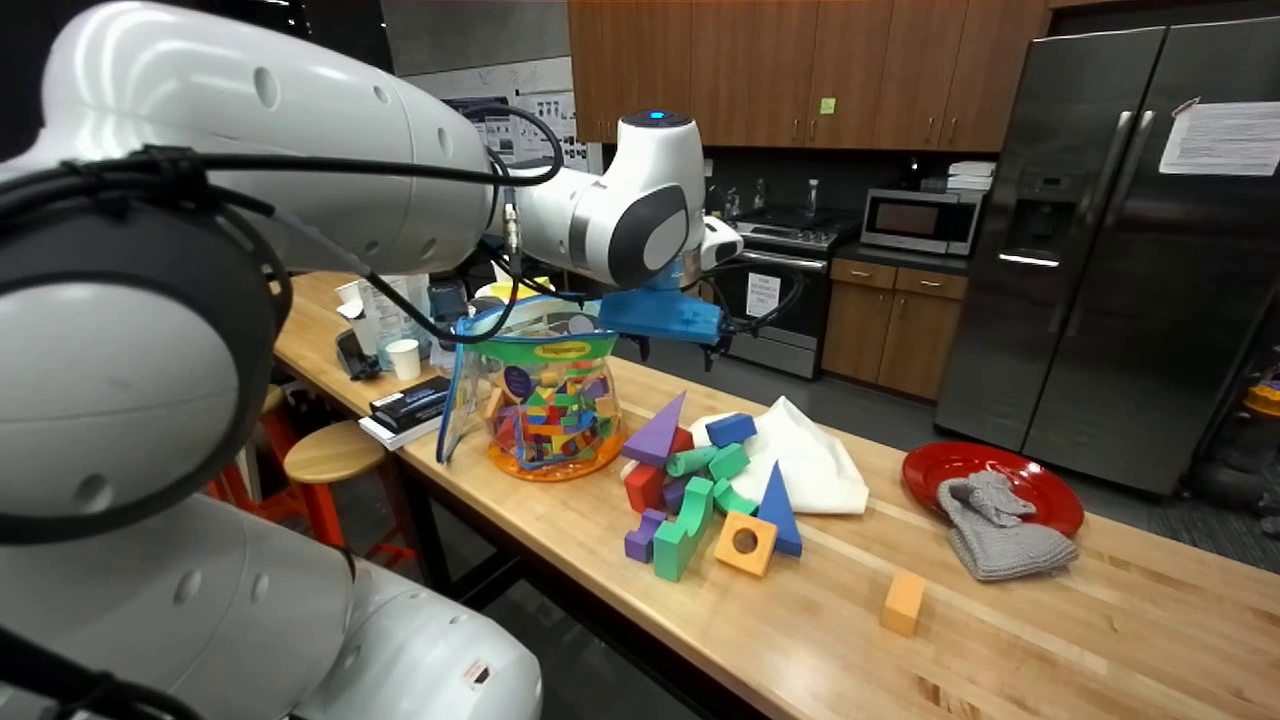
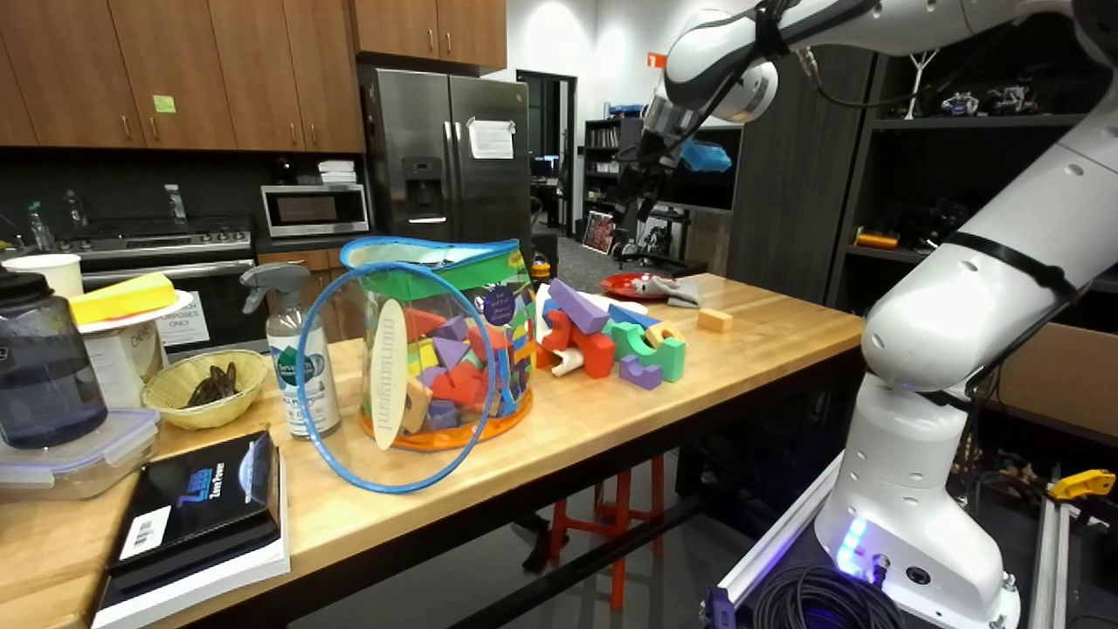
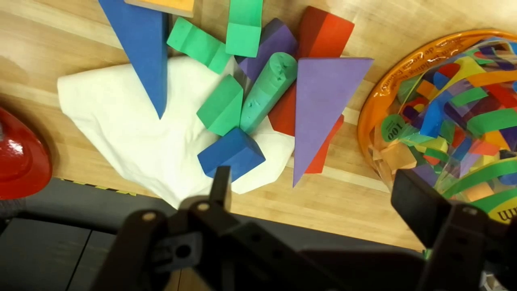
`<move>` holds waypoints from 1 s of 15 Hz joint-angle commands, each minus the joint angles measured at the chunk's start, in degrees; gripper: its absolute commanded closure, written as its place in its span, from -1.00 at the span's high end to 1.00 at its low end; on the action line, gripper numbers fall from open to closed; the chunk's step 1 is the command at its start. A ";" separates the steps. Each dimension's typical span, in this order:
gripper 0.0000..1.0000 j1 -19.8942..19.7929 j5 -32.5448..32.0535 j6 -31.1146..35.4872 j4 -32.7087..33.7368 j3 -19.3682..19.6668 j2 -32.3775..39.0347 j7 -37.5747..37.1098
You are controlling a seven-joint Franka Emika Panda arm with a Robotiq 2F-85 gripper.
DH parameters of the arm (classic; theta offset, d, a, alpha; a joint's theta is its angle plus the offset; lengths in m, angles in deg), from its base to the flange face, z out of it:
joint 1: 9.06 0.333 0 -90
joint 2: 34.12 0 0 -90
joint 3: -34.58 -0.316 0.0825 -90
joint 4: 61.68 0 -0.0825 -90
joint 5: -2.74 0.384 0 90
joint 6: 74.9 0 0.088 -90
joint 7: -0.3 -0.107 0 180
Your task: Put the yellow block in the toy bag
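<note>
Orange-yellow, lying by itself: the yellow block [image 1: 902,603] rests on the desk [image 1: 820,640] past the heap of toy pieces [image 1: 697,510], near the red plate [image 1: 930,468] but apart from it. Both exterior views give me that. The wrist view misses it entirely.

Claw [image 3: 317,188] released, jaws spread wide, nothing held. It hangs over the kitchen-side edge, close by the toy bag [image 1: 540,349]. Wrist view puts the blue block [image 3: 231,154] just by one finger and the tip of the purple triangle [image 3: 323,105] between the two. Height above them I can't tell.

What counts: along the desk the order runs toy bag, heap, yellow block. My claw is at the toy bag's end of that line, the target well apart at the far end. I judge it also nearer the arm's base [image 2: 900,489]. So: travel away from the toy bag, over the heap with height to spare, and draw back a little.

Block's long axis seems to run across the desk more than along it. Jaws are spread roughly along the desk, so a pinch on its long sides may need little turn. Unsure at this range.
</note>
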 commanded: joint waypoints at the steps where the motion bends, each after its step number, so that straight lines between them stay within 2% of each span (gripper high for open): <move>1: 1.00 -2.38 -2.53 -1.08 0.18 0.65 -0.89 -0.41; 9: 1.00 -11.41 -10.12 -0.74 -1.99 3.91 -2.93 -2.95; 15: 1.00 -17.79 -15.02 0.71 -3.03 8.66 -2.83 -2.46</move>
